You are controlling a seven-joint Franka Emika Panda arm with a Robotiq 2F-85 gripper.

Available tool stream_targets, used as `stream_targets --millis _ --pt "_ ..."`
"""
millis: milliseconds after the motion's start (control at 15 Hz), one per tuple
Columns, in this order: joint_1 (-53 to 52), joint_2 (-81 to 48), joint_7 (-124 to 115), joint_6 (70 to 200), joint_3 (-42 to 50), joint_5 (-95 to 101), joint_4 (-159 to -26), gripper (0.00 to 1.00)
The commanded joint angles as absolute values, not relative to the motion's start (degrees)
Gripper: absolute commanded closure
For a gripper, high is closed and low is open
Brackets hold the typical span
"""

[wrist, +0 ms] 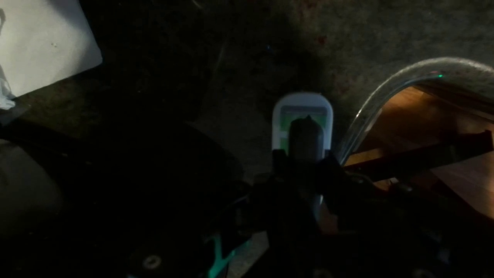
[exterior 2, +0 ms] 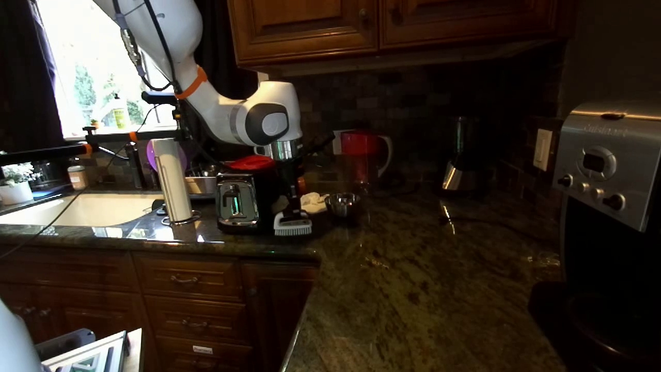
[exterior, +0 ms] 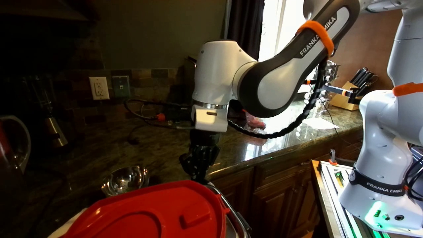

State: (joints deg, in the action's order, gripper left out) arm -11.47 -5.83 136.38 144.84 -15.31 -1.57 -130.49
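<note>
We see the gripper (wrist: 305, 156) pointing straight down, clamped on a scrub brush (exterior 2: 293, 226): in the wrist view its dark fingers (wrist: 278, 158) sit against either side of the brush's dark handle (wrist: 307, 139). The brush lies level, bristles downward, near the edge of the counter (exterior 2: 413, 289); whether the bristles touch the stone, we cannot tell. Above it, the arm (exterior: 287, 76) slopes down to an upright wrist (exterior: 211, 79), and its base (exterior: 380, 172) stands on a separate bench (exterior: 333, 185) well apart from the gripper.

Among containers, the nearest we find is a steel bowl (exterior: 124, 181), near the brush, its inside throwing back the light. Farther along, a red pitcher (exterior 2: 360, 155) with a pale handle stands near the wall (exterior 2: 382, 98); we cannot make out its contents. Well apart, a wooden block (exterior: 343, 99) holds dark-handled knives (exterior: 360, 76), and a white pot (exterior 2: 16, 192) holds a leafy plant (exterior 2: 18, 169).

Just beside the brush stands a toaster (exterior 2: 237, 201), with a red plastic lid (exterior: 185, 198) on top; in an exterior view this lid blocks our sight of the brush. A white sheet (wrist: 46, 50) lies on the counter near the gripper. Farther off, a pale cylinder (exterior 2: 173, 181) stands on a wire base close to the sink (exterior 2: 103, 209), and a blender (exterior 2: 458, 175) stands in shadow. Well apart from the brush, we see a coffee maker (exterior 2: 601, 165).
</note>
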Motion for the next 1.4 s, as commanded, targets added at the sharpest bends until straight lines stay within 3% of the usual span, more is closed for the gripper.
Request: stream_targets --millis 0,400,467,533,667,1067,1267,1333 --pt "-11.24 -8.46 138.12 143.02 -15.41 -1.56 -128.11 0.94" --pt "-10.79 -10.23 138.27 143.06 -15.73 -1.49 -127.3 0.94" --pt "-10.83 -10.13 138.1 143.31 -15.73 -1.38 -127.34 0.83" --pt "-10.84 -10.0 138.04 143.5 -15.74 -1.31 -127.47 0.52" --pt "-10.82 -9.65 138.17 143.62 -15.83 -1.5 -127.8 0.45" --pt "-10.0 -0.93 139.51 146.87 -15.67 -3.44 -133.23 0.0" --pt "-9.91 5.47 142.83 153.19 -14.47 -5.26 -138.43 0.0" --pt "-10.92 -0.65 139.29 149.56 -14.18 -3.05 -132.25 0.0"
